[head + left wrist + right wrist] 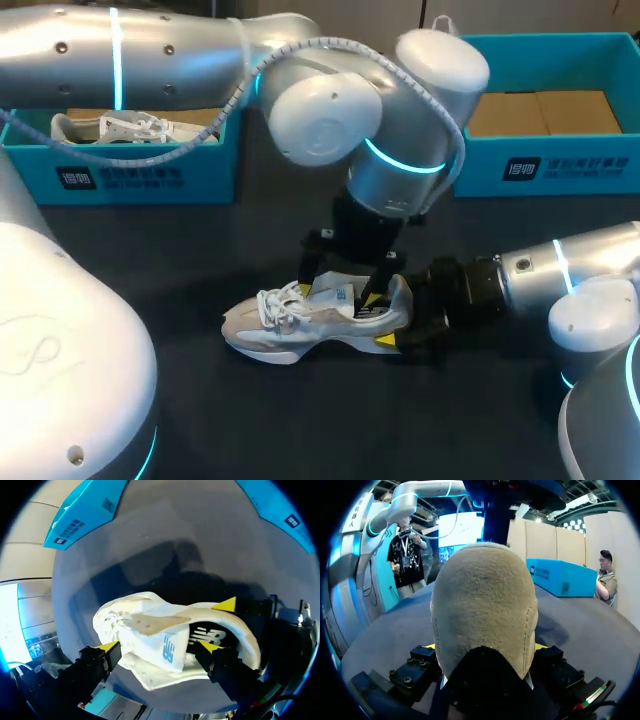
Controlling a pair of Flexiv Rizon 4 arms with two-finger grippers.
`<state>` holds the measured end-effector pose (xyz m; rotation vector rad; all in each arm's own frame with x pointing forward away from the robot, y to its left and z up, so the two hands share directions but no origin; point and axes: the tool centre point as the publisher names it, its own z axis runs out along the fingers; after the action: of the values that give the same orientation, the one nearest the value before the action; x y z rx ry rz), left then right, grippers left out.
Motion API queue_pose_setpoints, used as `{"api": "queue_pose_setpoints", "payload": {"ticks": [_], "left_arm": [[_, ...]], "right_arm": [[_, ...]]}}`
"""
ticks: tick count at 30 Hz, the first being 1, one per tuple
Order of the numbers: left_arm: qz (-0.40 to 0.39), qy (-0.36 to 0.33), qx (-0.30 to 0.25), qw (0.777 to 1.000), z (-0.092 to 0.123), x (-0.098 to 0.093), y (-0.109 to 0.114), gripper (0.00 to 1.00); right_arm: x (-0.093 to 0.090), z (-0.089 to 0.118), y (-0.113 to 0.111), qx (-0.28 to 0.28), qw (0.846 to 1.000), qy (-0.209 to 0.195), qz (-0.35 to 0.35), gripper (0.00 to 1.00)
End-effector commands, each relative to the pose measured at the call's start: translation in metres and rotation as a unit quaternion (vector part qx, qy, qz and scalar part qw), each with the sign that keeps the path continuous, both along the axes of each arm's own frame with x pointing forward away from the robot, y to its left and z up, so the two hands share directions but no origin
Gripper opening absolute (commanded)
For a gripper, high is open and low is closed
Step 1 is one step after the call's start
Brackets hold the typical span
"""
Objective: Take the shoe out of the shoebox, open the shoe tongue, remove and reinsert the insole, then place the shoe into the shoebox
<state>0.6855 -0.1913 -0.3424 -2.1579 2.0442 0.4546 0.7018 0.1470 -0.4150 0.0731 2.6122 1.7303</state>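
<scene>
Shoe (290,322) lies in the middle of the table (250,420), toe toward the left edge and heel toward the right edge, where the right gripper (392,312) squeezes the heel, while the left gripper (340,293) hangs over the shoe's opening, fingers wide apart, holding nothing.

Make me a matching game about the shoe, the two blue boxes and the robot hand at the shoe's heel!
Things:
1. shoe
2. left box
3. right box
4. right gripper

Places or states:
A. has brown cardboard inside
B. shut on the shoe's heel
C. lying on the dark table
D. has another shoe inside

Pairs: 1-C, 2-D, 3-A, 4-B
</scene>
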Motion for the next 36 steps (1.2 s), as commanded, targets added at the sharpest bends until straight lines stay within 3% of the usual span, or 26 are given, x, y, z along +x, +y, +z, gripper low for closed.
{"api": "queue_pose_setpoints", "payload": {"ticks": [1, 9, 15, 20, 21, 22, 36], "left_arm": [[-0.001, 0.005, 0.01, 1.0, -0.006, 0.001, 0.002, 1.0], [-0.012, 0.003, 0.033, 0.999, -0.008, -0.001, 0.01, 1.0], [-0.017, 0.004, 0.044, 0.999, -0.008, -0.004, 0.014, 0.91], [-0.017, 0.004, 0.044, 0.999, -0.004, -0.004, 0.018, 0.67], [-0.017, 0.003, 0.043, 0.999, -0.002, -0.004, 0.019, 0.53], [-0.017, 0.002, 0.041, 0.999, -0.001, -0.004, 0.02, 0.49], [-0.014, -0.01, 0.003, 1.0, 0.023, -0.005, 0.035, 0.41]], "right_arm": [[0.0, 0.002, 0.001, -0.003, 1.0, 0.001, 0.0, 0.0], [0.0, 0.002, 0.001, -0.003, 1.0, 0.001, 0.0, 0.0], [0.0, 0.002, 0.001, -0.003, 1.0, 0.001, 0.0, 0.0], [0.0, 0.002, 0.001, -0.003, 1.0, 0.001, 0.0, 0.0], [0.0, 0.002, 0.001, -0.003, 1.0, 0.001, 0.0, 0.0], [0.0, 0.002, 0.001, -0.003, 1.0, 0.001, 0.0, 0.0], [0.0, 0.002, 0.001, -0.003, 1.0, 0.001, 0.0, 0.0]]}}
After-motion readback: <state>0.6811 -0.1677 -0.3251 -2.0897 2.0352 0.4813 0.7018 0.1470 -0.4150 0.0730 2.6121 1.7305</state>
